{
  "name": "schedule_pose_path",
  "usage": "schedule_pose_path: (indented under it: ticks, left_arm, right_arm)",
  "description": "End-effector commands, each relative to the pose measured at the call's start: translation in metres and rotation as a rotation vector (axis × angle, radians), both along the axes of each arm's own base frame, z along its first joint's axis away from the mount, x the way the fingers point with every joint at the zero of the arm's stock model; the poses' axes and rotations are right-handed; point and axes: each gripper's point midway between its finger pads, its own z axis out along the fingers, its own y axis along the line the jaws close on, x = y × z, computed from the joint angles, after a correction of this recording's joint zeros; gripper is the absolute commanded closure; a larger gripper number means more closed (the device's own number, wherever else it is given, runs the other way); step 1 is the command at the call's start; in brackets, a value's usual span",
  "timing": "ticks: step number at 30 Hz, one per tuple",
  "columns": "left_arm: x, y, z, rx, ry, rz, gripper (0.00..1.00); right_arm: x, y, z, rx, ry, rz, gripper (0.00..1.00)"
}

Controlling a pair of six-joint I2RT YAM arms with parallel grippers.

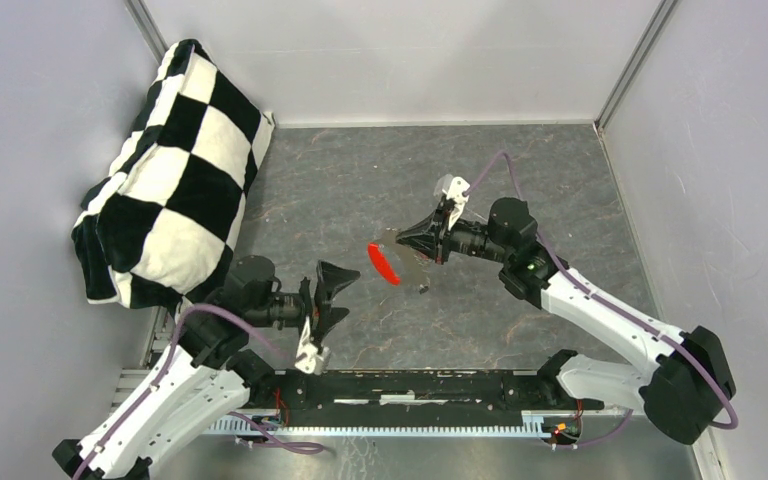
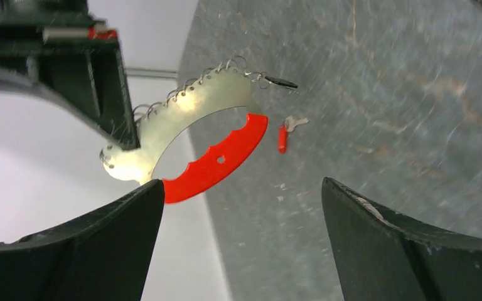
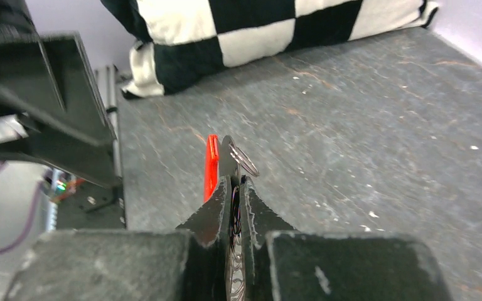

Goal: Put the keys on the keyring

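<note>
Jaws of the left gripper (image 1: 346,296) stand wide apart with nothing between them; those of the right gripper (image 1: 398,240) are pinched tight on the keyring (image 2: 188,110).

At ten o'clock on the table (image 1: 360,170), a checkered pillow (image 1: 175,165) leans against the wall. The left gripper sits at about seven o'clock, its tips pointing toward two o'clock at the keyring, near it but apart.

The keyring hangs near the table's middle. From the left wrist, its toothed arc (image 2: 163,103) curves from eight o'clock, where the right fingers clamp it, round to one o'clock. The red band (image 2: 219,160) lies along its lower edge.

The black key (image 2: 281,81) sits at the arc's one o'clock end, against the last wire loop; whether it is threaded I cannot tell. The red key (image 2: 282,139) lies apart, just at three o'clock of the band.

The right gripper reaches in from three o'clock.
</note>
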Motion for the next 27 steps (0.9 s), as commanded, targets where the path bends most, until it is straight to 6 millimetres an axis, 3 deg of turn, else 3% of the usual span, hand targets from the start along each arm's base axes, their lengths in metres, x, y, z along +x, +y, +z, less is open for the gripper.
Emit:
schedule_pose_path:
  ticks: [1, 4, 7, 9, 12, 16, 19, 23, 27]
  left_arm:
    - [-0.002, -0.012, 0.034, -0.231, 0.554, 0.198, 0.0]
    - [0.034, -0.02, 0.069, -0.452, 0.699, 0.364, 0.0]
    - [0.054, -0.027, 0.082, -0.546, 0.861, 0.47, 0.0]
    - [0.056, -0.035, 0.087, -0.552, 0.955, 0.481, 0.0]
    - [0.049, -0.046, 0.09, -0.523, 1.049, 0.434, 0.03]
    - [0.038, -0.055, 0.074, -0.415, 1.145, 0.385, 0.12]
    - [0.023, -0.056, 0.059, -0.319, 1.25, 0.352, 0.17]
    - [-0.003, -0.056, 0.054, -0.219, 1.335, 0.24, 0.2]
    - [-0.008, -0.053, 0.047, -0.181, 1.317, 0.225, 0.25]
  right_arm:
    - [-0.003, -0.011, -0.006, -0.117, -0.217, 0.014, 0.97]
    - [-0.01, -0.01, 0.0, -0.114, -0.259, 0.043, 0.97]
    - [-0.021, -0.004, 0.004, -0.129, -0.298, 0.09, 0.97]
    - [-0.03, 0.002, 0.005, -0.144, -0.32, 0.125, 0.97]
    - [-0.043, 0.009, 0.002, -0.171, -0.338, 0.174, 0.97]
    - [-0.05, 0.013, 0.004, -0.178, -0.353, 0.179, 0.97]
    - [-0.055, 0.013, 0.01, -0.16, -0.364, 0.182, 0.97]
    - [-0.06, 0.015, 0.015, -0.145, -0.374, 0.195, 0.97]
    - [-0.066, 0.016, 0.017, -0.138, -0.378, 0.214, 0.97]
